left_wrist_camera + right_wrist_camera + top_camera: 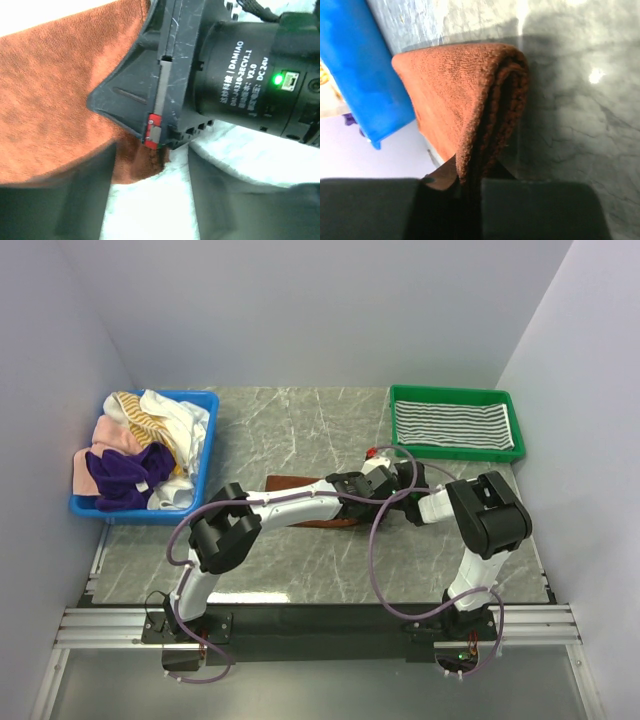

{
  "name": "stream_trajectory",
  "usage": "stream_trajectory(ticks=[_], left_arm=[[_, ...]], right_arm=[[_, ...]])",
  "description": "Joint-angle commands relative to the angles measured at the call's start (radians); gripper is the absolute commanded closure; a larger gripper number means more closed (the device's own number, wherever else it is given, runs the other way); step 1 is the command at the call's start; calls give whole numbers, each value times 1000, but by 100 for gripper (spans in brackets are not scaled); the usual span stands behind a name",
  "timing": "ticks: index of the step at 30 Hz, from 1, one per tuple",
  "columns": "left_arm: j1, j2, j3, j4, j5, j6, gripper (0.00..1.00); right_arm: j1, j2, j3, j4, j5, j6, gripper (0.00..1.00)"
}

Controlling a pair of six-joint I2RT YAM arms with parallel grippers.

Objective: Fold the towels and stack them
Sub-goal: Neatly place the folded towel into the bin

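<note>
Grey marbled tabletop [300, 430], plain white walls all round, that was the overhead view. On the left sat a blue plastic bin [207, 455] stuffed with a jumble of loose towels [140, 445] in pink, purple, white and yellow stripes. Over on the right, a green plastic tray [455, 393] held one grey-white striped towel [450, 423] lying flat. A brown terry towel [290, 483] lay mid-table, mostly hidden under the left arm [300, 505]. The right arm [488, 515] bent back in to meet it at the towel's right end. The fingers were too small to read from up there.

Left wrist cam: the brown terry towel filled the upper left, one corner sitting on a washed-out pale surface. The left gripper [152, 200] had its blurry dark fingers [55, 200] standing apart with nothing pinched, the towel corner just ahead of the gap. Right in front was the other arm's black motor housing [240, 75], green lamp lit.

Right wrist cam: the right gripper [470, 200] was clamped on the brown terry towel's folded edge. The doubled cloth ran out from between the fingers over the marble, toward the blue plastic bin at upper left.
</note>
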Motion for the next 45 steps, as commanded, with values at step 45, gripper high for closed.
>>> stream_trajectory(ticks=[45], left_arm=[[908,-634,-529,66,340,225,5]], right_arm=[[-346,360,1544,-1264,368,-1070,100]])
